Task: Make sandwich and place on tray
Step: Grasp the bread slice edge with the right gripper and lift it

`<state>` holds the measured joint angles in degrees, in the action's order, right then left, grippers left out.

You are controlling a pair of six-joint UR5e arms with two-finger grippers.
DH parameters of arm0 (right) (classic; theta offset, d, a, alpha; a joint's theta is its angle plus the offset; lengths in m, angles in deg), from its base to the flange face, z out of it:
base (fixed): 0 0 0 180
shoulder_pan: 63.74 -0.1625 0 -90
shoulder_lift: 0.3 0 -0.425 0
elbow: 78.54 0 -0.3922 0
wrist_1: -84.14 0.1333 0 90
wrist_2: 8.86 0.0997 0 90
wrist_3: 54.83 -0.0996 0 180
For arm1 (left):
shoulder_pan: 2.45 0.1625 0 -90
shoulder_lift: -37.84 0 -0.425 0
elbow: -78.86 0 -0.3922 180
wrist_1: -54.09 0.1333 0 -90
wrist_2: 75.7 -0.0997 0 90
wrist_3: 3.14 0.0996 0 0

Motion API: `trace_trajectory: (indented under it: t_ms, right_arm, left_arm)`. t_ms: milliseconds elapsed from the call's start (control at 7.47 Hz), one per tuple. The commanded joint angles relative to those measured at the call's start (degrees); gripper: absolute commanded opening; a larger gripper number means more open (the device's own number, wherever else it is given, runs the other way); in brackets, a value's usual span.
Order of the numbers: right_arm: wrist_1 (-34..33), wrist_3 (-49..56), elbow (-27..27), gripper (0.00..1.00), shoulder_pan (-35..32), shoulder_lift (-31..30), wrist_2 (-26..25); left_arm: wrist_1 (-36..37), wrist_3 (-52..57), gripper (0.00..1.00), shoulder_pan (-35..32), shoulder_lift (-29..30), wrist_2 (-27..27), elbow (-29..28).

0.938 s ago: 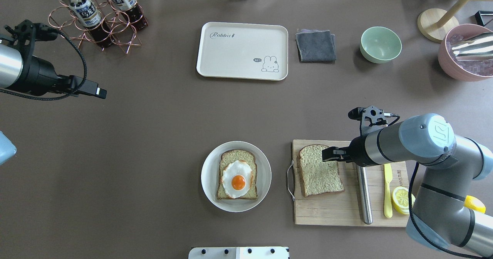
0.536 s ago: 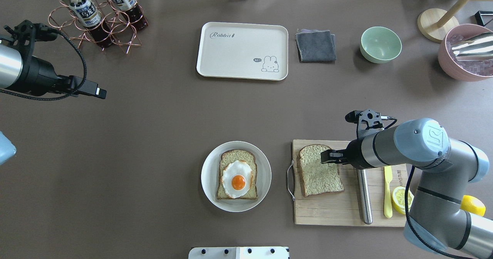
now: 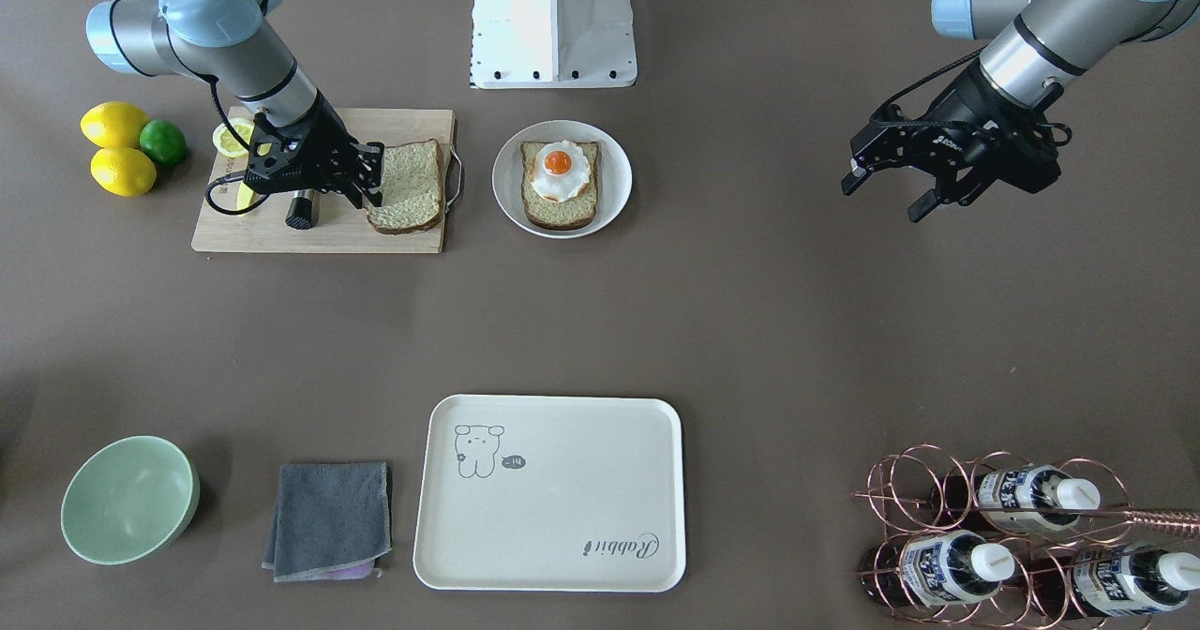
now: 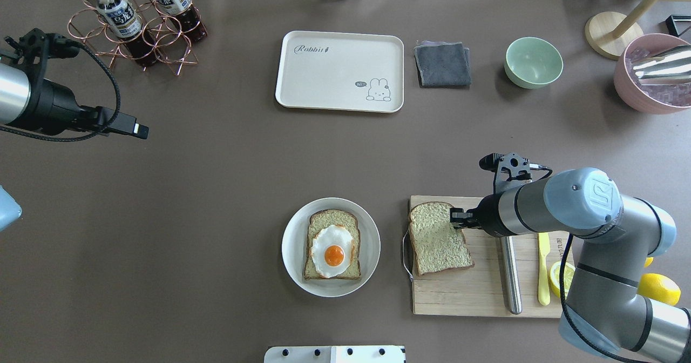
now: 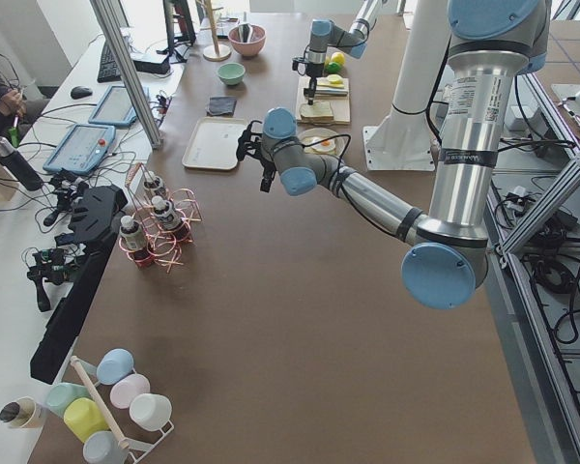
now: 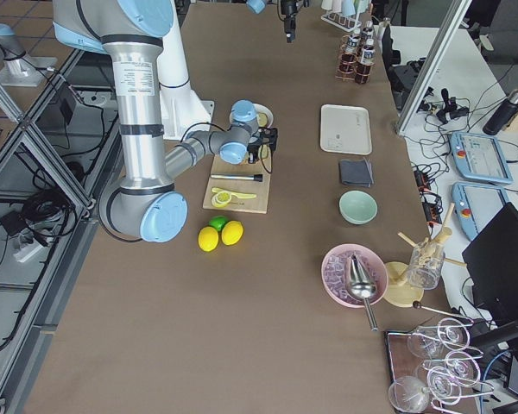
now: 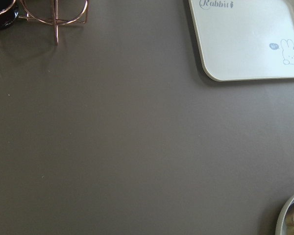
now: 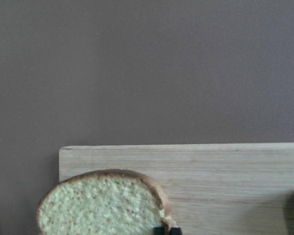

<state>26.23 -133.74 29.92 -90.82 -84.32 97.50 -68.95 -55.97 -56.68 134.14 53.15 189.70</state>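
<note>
One bread slice lies on the wooden cutting board. My right gripper is at the slice's right crust. In the right wrist view its fingertips stand close together on the crust of the slice, shut on it. The other slice, with the fried egg on top, lies on the round white plate. The cream tray sits empty at the far middle. My left gripper hangs open and empty above the bare table at the left.
On the board lie a steel bar, a yellow knife and a lemon half. A grey cloth and a green bowl sit right of the tray. A copper bottle rack stands far left.
My right gripper has come down to the slice's right edge and closed on it. The slice has shifted a little left on the board. The left arm has not moved.
</note>
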Motion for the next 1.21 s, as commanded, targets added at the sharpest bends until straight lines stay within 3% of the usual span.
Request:
trace_trajectory:
  t_ms: [0, 268, 536, 1071]
  right_arm:
    - [0.0, -3.0, 0.8, 0.0, 0.7, 0.3, -1.5]
    - [0.0, -3.0, 3.8, 0.0, -0.9, 0.3, 0.1]
    - [0.0, -3.0, 5.5, 0.0, -5.7, 0.3, 5.9]
    - [0.0, -5.1, 8.9, 0.0, -6.4, 1.7, 7.4]
  left_arm:
    - [-0.2, 0.0, 0.98, 0.0, -0.1, 0.0, -0.1]
    - [-0.2, -0.1, 0.98, 0.0, -0.1, 0.0, 0.0]
    - [-0.2, -0.1, 0.98, 0.0, -0.1, 0.1, 0.0]
    - [-0.3, -0.1, 0.98, 0.0, -0.1, 0.1, 0.0]
